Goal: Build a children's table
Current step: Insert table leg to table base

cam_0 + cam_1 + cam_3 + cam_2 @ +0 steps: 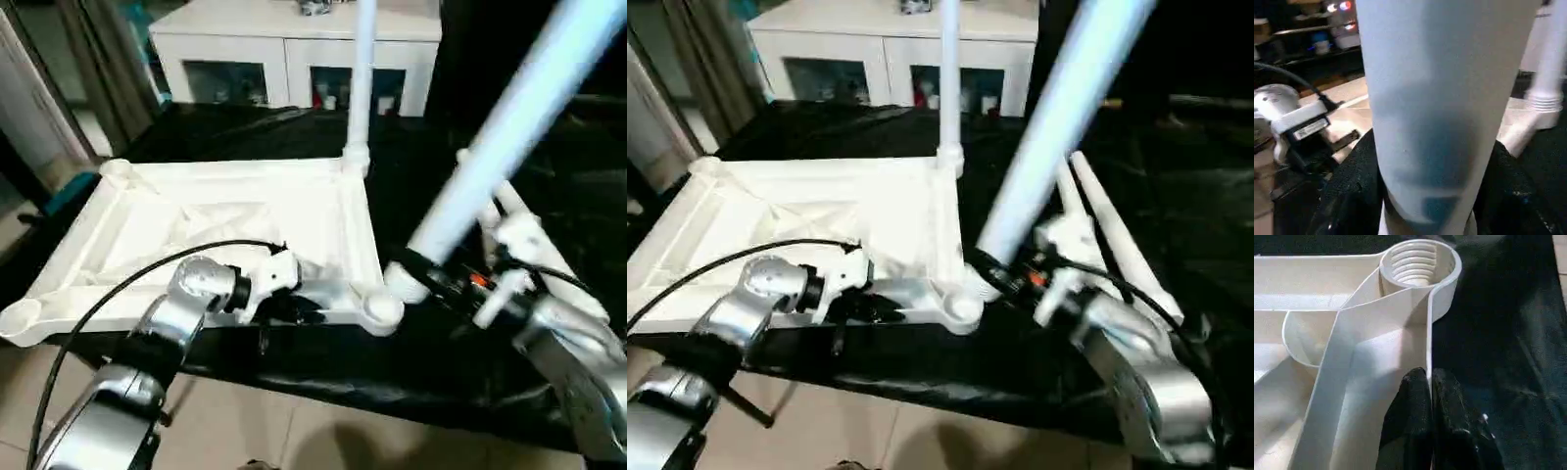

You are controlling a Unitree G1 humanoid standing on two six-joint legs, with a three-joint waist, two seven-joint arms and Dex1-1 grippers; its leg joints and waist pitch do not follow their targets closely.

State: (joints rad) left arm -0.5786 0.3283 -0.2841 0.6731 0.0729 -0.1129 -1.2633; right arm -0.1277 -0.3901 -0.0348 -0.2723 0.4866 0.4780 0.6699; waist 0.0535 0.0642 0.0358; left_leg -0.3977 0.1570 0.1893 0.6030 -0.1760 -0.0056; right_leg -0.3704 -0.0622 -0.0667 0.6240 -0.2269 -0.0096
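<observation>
1. A white cabinet [294, 54] with glass doors stands behind the black-covered bench [441, 362].
2. The table top [225, 230] lies ribbed side up on the bench, one leg [361, 88] upright in its far corner socket; two spare legs [1107, 235] lie beside it.
3. The left gripper [1430, 396] pinches the top's near rim beside the threaded socket [1418, 262].
4. The right gripper [1425, 196] clasps a tilted leg [509, 137], its base just beside that socket.
</observation>
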